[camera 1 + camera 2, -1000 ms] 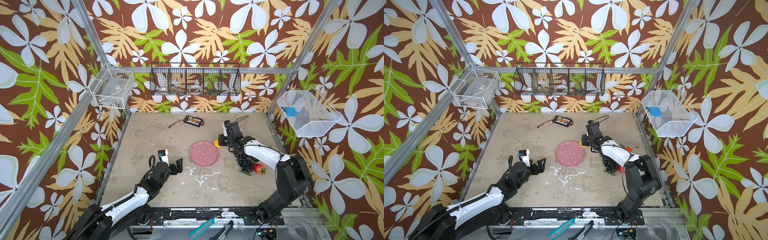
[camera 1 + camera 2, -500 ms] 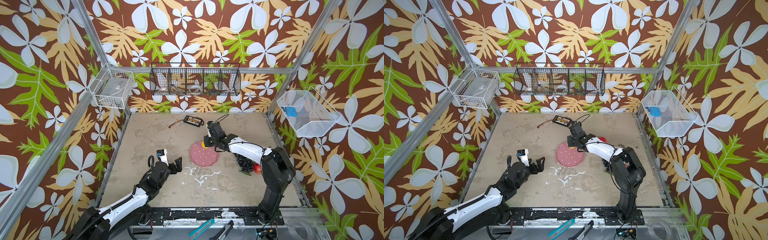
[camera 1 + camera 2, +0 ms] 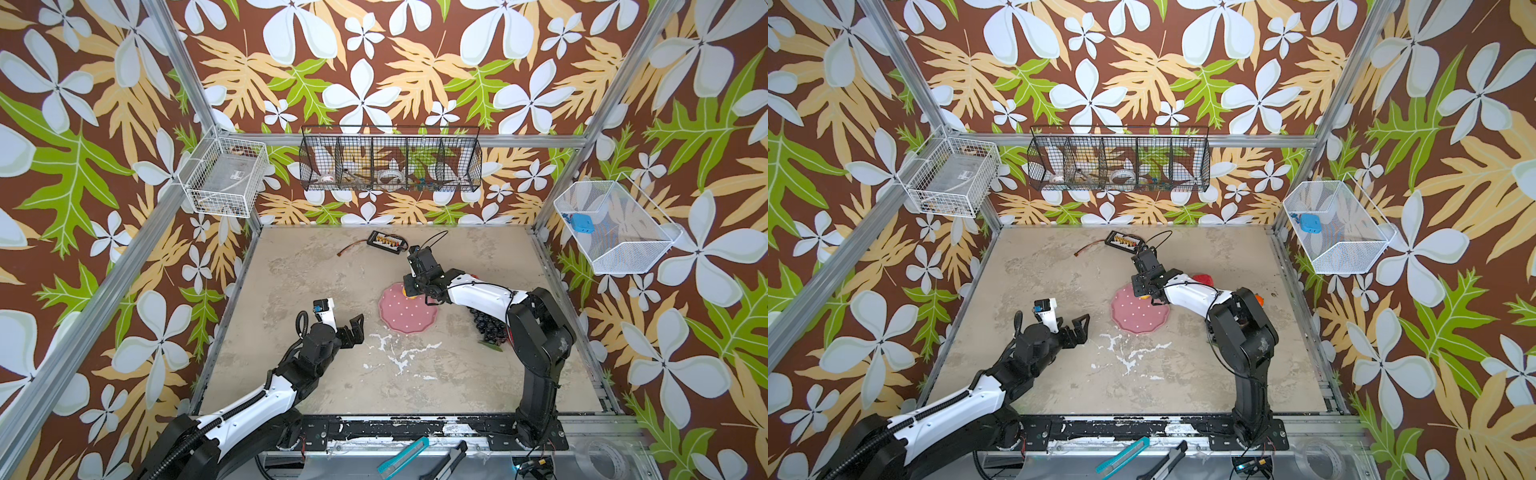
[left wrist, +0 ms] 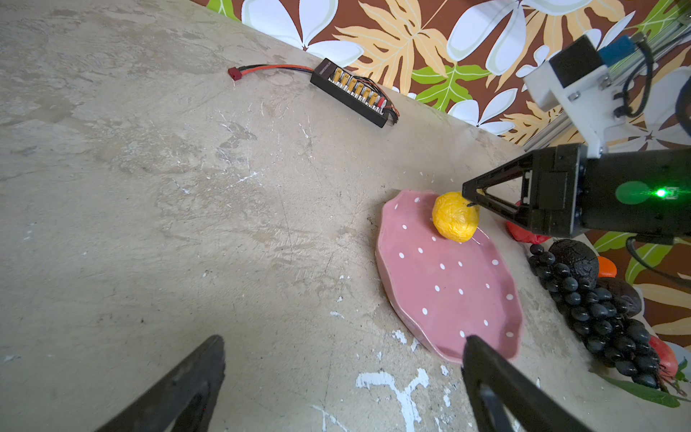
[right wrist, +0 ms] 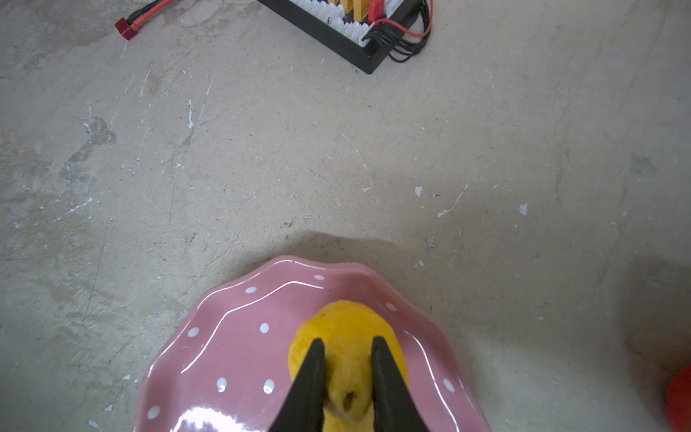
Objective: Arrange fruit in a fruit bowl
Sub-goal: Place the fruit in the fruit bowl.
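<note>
The right jaws pinch the crinkled yellow toy pear (image 5: 347, 318), resting near the rim of the pink, white-dotted scalloped dish (image 5: 232, 336). The left jaws gape wide over the bench (image 4: 187, 224). Lettering on the black connector strip (image 4: 353, 91) is too small to read.

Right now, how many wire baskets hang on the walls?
3. A white basket on the left wall, a long black basket on the back wall, and a white mesh basket on the right wall. None looks hidden.
</note>
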You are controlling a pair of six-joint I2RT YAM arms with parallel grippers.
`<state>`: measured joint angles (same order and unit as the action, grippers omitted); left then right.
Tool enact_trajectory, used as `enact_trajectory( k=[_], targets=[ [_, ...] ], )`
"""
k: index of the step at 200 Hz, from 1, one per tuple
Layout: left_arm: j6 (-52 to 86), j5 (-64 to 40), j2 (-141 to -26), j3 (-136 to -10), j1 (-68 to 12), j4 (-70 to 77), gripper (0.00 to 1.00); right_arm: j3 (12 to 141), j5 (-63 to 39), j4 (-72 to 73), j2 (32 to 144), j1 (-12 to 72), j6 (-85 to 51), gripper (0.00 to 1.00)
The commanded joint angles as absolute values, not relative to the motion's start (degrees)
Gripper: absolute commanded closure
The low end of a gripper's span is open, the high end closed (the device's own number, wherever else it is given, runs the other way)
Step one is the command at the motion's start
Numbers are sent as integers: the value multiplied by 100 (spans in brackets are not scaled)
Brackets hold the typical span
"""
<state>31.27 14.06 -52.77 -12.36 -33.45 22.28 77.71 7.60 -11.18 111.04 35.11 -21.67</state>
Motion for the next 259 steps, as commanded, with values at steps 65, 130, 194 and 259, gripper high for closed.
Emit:
enact_trajectory(
  k=[65,130,194,259],
  targets=[
    [3111,1396,-5381,-1291,-3349,2259,0,7769,956,-891,11276,3513,-2101,74],
    [3109,1389,-5371,-1291,-3349,2268,0,7871,958,-1046,11164,3516,-2143,49],
    [3111,1389,-5323,-1274,-3349,2259,0,8031,808,-1275,11010,3516,-2228,37],
    [3135,1397,-5177,-1259,-3349,2221,0,7699,909,-1848,10060,2953,-2610,33]
  ],
)
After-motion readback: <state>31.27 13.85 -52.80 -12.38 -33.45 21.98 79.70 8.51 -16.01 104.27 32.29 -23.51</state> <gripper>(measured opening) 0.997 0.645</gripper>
